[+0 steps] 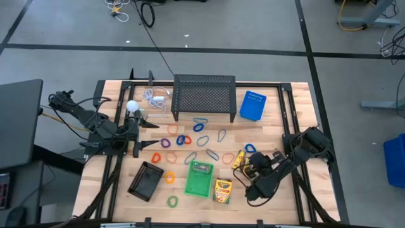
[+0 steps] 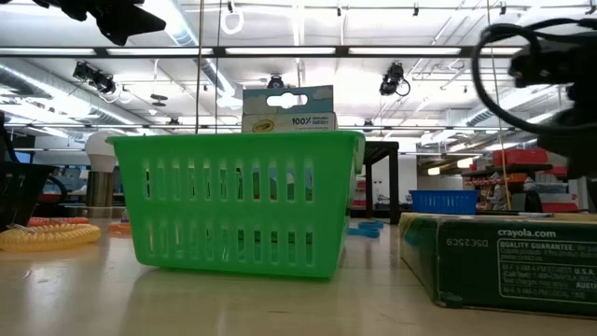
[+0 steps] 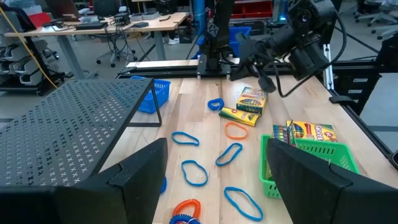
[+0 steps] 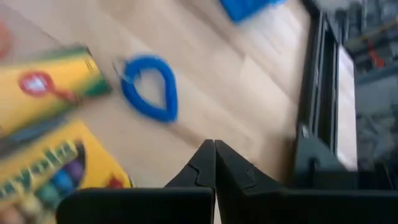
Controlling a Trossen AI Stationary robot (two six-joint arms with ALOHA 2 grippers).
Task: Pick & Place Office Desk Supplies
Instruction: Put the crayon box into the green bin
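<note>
Left end effector [image 1: 138, 136] hovers at 9 o'clock on the worktop [image 1: 285, 114], fingers [image 3: 140, 174] spread apart and holding nothing, just beside the white ball [image 1: 131, 106]. Loops [image 1: 201, 126] in orange, blue, red and green lie scattered across the centre, in front of the black mesh stand [image 1: 204, 95] at 12 o'clock. At 6 o'clock a green basket [image 1: 199, 179] holds 1 crayon box [image 2: 288, 108]; another crayon box [image 1: 222, 190] lies just beside it. Right end effector [image 1: 248, 166] sits at 4 o'clock, fingers pressed together and empty, near 2 more crayon boxes [image 3: 247, 104] and a blue loop [image 4: 151, 86].
</note>
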